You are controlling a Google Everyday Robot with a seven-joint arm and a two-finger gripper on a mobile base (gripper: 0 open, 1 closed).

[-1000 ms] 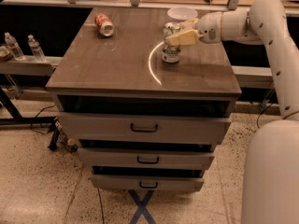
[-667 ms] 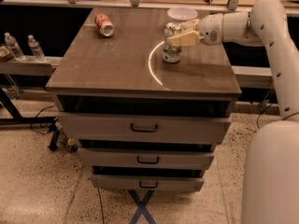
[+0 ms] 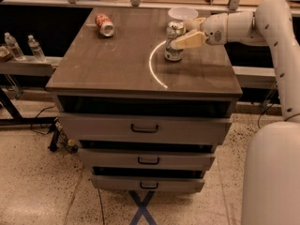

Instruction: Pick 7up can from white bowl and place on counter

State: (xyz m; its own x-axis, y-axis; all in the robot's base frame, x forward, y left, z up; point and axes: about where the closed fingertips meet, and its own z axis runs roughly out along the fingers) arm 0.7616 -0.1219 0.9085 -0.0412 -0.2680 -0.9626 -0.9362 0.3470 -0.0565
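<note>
The 7up can (image 3: 173, 45) stands upright on the counter (image 3: 117, 64), right of the middle, with its base on or just above the top. My gripper (image 3: 183, 32) reaches in from the right. Its two beige fingers (image 3: 188, 41) are open around the can's upper part, one in front and one behind. The white bowl (image 3: 182, 13) sits empty at the counter's far edge, just behind the can and the gripper.
A red-and-white can (image 3: 104, 25) lies on its side at the counter's far left. A bright curved reflection (image 3: 153, 64) crosses the counter top left of the 7up can. The cabinet's three drawers (image 3: 144, 128) are below. Water bottles (image 3: 21, 47) stand on a shelf at left.
Almost nothing has moved. The gripper has opened and drawn back slightly, and the can stays in almost the same place on the counter.
</note>
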